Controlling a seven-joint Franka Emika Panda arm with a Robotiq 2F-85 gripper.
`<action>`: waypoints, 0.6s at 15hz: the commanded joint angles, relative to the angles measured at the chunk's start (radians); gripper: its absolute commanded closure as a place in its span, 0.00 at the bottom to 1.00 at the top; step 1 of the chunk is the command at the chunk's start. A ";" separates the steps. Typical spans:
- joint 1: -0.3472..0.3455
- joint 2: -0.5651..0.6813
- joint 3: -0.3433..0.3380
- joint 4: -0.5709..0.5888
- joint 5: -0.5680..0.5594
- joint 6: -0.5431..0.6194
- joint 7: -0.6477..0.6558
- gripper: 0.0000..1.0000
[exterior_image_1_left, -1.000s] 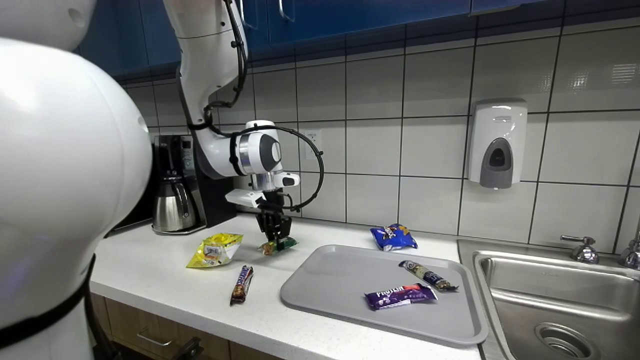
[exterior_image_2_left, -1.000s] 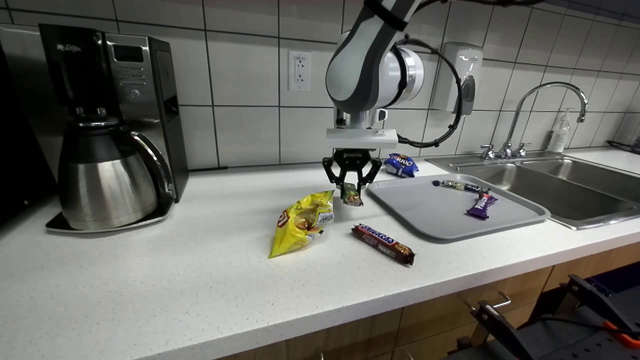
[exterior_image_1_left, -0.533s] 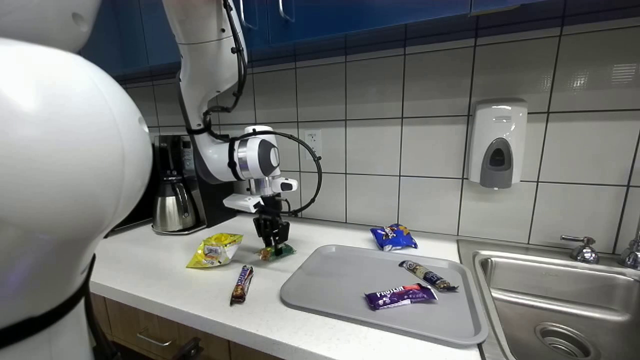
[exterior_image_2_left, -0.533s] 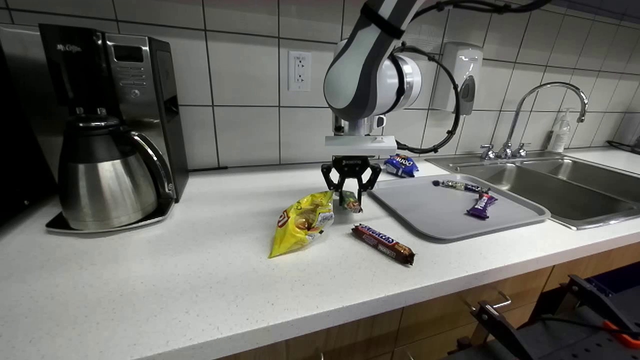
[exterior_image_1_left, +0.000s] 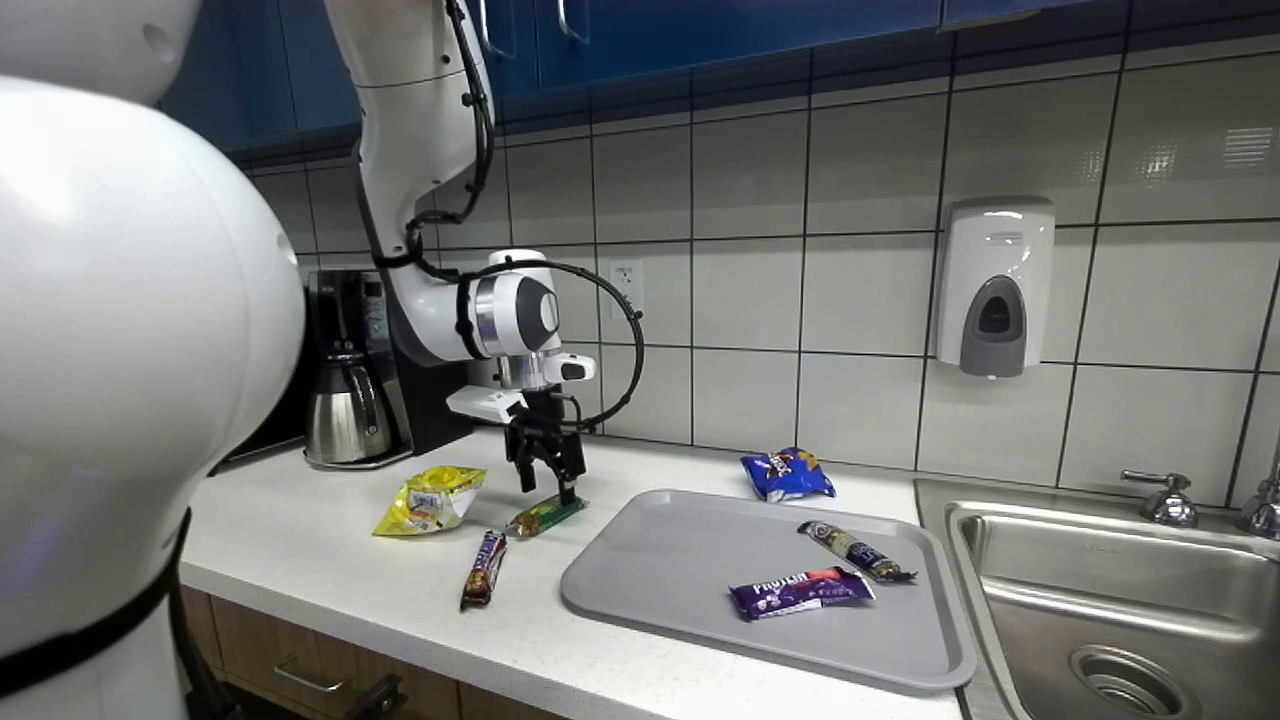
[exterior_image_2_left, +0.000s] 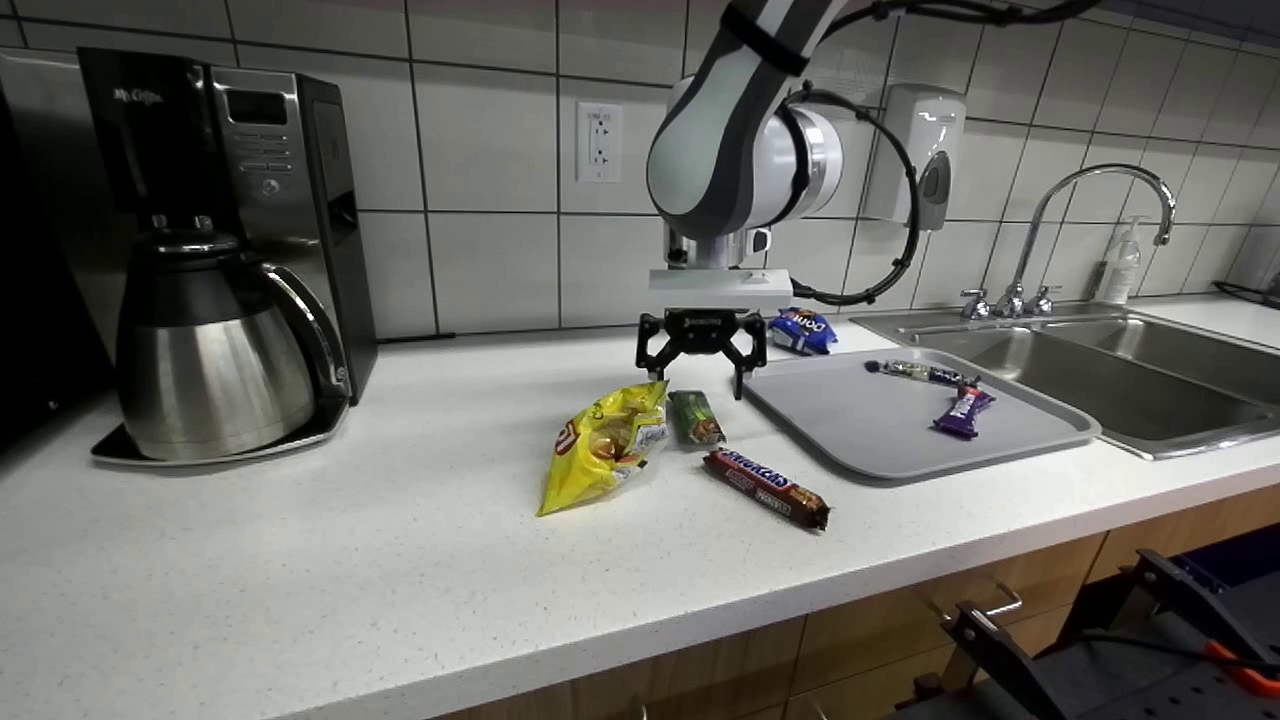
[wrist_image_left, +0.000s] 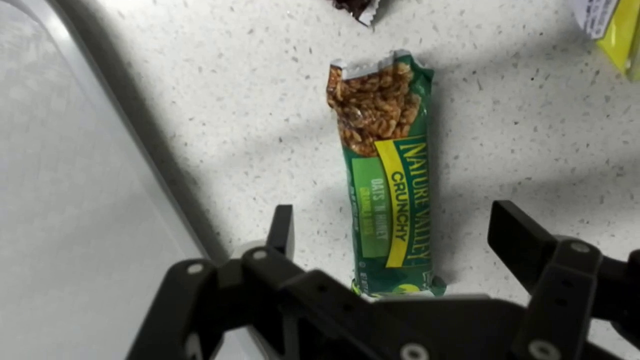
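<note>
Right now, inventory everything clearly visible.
Granola bar: 1, green, white counter
Snickers: 1, brown, counter
Bag: 1, yellow, counter
Packet: 1, blue, counter
Tray: 1, grey, counter
Protein bar: 1, purple, tray
Slim bar: 1, multicoloured, tray
Coffeemaker: 1, black-silver, counter
Sink: 1, silver, counter
Faucet: 1, silver, sink
Bottle: 1, pale, sink
Dispenser: 1, white, wall
Outlet: 1, white, wall
Cabinets: several, blue, overhead
Drawers: several, brown, underneath
Arm: 1, white, overhead
Gripper: 1, black, open near granola bar

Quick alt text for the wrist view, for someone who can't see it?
A green Nature Valley Crunchy bar lies on a speckled counter, framed by the wide-open tool, ungripped. A gray tray fills the left side; parts of a brown wrapper and a yellow packet show along the top.
</note>
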 joint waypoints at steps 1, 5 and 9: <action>-0.004 -0.043 -0.002 -0.015 0.007 -0.025 0.018 0.00; -0.017 -0.079 -0.008 -0.037 0.012 -0.019 0.016 0.00; -0.034 -0.117 -0.020 -0.068 0.009 -0.018 0.023 0.00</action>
